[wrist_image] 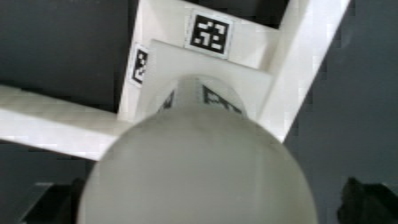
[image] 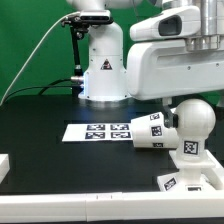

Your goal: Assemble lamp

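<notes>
Three lamp parts sit on the bench (image: 40,110). The bulb (wrist_image: 187,165) stands on the base (image: 186,181), under the end effector (wrist_image: 208,200), whose jaws are spread wide and hold nothing. The shade (image: 150,132) lies tipped nearby.

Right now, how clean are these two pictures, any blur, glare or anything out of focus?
Exterior view: even light, no harsh glare on the table; marker board and shade fairly sharp; the arm bright, little detail. Wrist view: what looks like the bulb looms badly out of focus; the tagged white piece behind it is sharper, its tag readable.
</notes>
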### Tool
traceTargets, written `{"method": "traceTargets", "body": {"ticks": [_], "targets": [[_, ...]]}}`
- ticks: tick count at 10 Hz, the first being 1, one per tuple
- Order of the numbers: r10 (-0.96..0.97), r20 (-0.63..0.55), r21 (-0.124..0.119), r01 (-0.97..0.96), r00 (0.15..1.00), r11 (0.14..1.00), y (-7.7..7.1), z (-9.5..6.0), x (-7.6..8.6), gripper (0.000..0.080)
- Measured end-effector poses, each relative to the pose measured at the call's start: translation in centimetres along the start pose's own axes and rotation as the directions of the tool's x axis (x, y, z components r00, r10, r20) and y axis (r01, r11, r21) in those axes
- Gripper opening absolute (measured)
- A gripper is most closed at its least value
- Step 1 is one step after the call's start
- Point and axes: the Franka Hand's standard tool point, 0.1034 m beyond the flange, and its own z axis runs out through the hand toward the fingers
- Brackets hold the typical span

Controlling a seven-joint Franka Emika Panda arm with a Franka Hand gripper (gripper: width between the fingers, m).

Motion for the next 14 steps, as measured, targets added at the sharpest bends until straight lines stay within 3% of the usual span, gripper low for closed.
{"method": "traceTargets", "body": {"ticks": [2,4,5,6,7,9,11,13,14], "targets": [[-0.122,0.004,-0.007,0.122,0.993,0.993,0.2,0.1,-0.1,0.0699],[-0.432,-0.003,-0.056,0.431,0.902,0.901,0.8,0.1,0.4,0.0699],[-0.425,-0.005,-0.056,0.424,0.905,0.904,0.8,0.2,0.4,0.0699],[-0.41,-0.005,-0.056,0.409,0.912,0.911,0.8,0.2,0.4,0.0569],[-0.408,-0.006,-0.056,0.407,0.913,0.912,0.8,0.2,0.4,0.0569],[-0.284,-0.015,-0.056,0.283,0.959,0.958,0.9,0.1,0.5,0.0574],[0.015,-0.057,-0.06,-0.019,0.998,0.998,1.2,-0.1,0.9,0.0574],[0.314,-0.084,-0.045,-0.318,0.946,0.947,1.5,-0.1,1.0,0.0574],[0.484,-0.085,-0.011,-0.487,0.871,0.873,1.6,0.0,0.9,0.0576]]}}
